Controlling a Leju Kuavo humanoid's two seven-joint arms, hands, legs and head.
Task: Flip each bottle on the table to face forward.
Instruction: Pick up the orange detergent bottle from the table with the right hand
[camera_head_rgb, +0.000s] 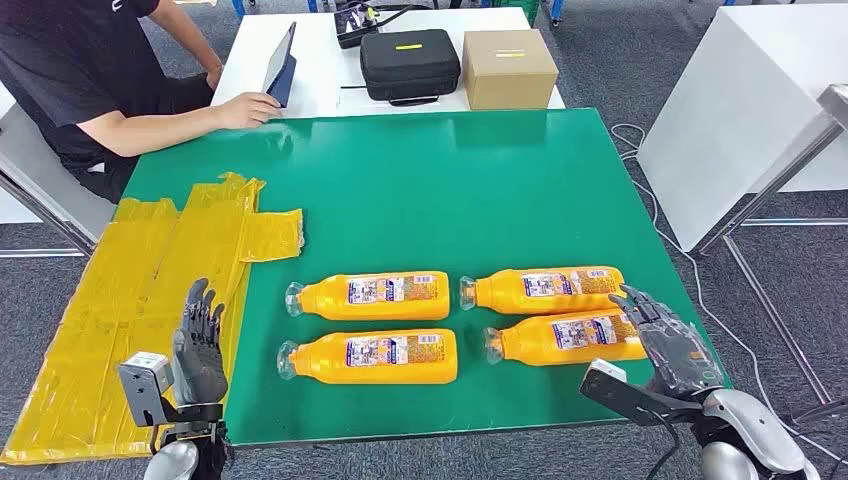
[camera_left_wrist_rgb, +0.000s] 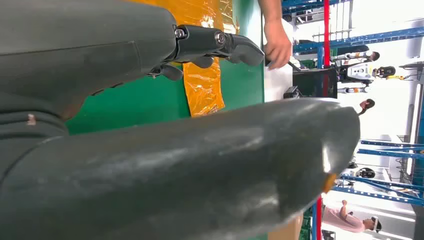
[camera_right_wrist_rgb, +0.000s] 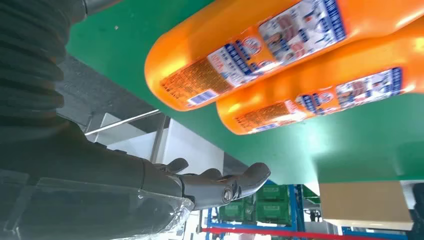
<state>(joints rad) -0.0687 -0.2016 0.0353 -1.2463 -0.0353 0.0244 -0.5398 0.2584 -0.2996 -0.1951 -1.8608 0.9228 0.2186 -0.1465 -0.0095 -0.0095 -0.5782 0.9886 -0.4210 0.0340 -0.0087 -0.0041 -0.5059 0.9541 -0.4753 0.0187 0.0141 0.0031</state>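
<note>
Four orange bottles lie on their sides on the green table (camera_head_rgb: 480, 170), in two rows of two, with their clear caps pointing left. The far left bottle (camera_head_rgb: 370, 295) and near left bottle (camera_head_rgb: 372, 357) sit close together. The far right bottle (camera_head_rgb: 545, 289) and near right bottle (camera_head_rgb: 570, 338) nearly touch. Each one has a blue and white label facing up (the words are too small to read). A black case (camera_head_rgb: 409, 64) and a brown box (camera_head_rgb: 508, 67) sit shut on the white table behind.

The left hand (camera_head_rgb: 198, 340) is up by the yellow tape (camera_head_rgb: 150, 290), fingers apart, holding nothing. The right hand (camera_head_rgb: 668, 340) is just beside the near right bottle's base, fingers loose and holding nothing.
</note>
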